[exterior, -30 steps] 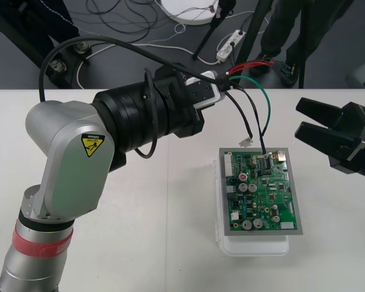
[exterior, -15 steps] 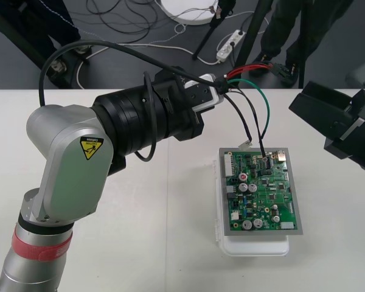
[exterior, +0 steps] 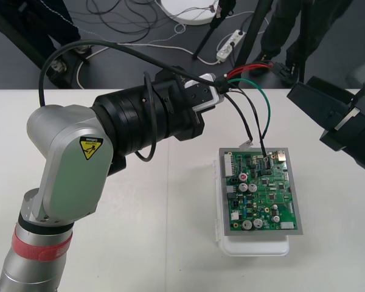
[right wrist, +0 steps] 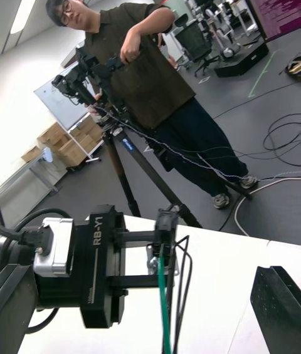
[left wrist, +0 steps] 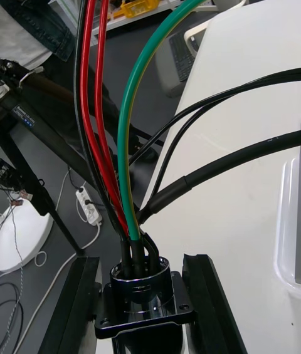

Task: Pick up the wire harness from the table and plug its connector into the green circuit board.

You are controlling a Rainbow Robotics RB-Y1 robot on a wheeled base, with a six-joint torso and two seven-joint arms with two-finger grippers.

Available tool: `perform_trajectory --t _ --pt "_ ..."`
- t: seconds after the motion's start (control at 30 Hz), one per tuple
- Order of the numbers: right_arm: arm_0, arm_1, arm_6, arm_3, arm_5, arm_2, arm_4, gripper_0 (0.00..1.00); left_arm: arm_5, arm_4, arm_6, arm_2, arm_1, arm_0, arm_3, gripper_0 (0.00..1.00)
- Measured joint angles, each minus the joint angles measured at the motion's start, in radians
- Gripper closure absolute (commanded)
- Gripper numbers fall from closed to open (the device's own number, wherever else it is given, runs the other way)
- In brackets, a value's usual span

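Metal flanged socket (left wrist: 141, 282) of the red-black-green wire harness (exterior: 264, 106) was clamped by the left gripper (left wrist: 139, 307); wires were judged limp and light. Right gripper (exterior: 328, 121) was seen open.

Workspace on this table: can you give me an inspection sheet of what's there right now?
Surface: plain light table.
Job's things: green board on white base; harness wires arch from its socket to the board's far edge.
Clutter: nothing seen.
Claws: left claw shut on the socket, behind the board; right claw open, right of the board.
Cables: loose cables and a power strip on the floor.
Surroundings: dark floor beyond the far edge.
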Motion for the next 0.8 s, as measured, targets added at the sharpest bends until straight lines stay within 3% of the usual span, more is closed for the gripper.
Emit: perform_trajectory --t 0.8 --pt "0.000 0.040 0.000 -0.028 0.071 0.003 0.039 0.00 0.000 0.018 0.000 0.000 0.000 0.000 0.000 1.00"
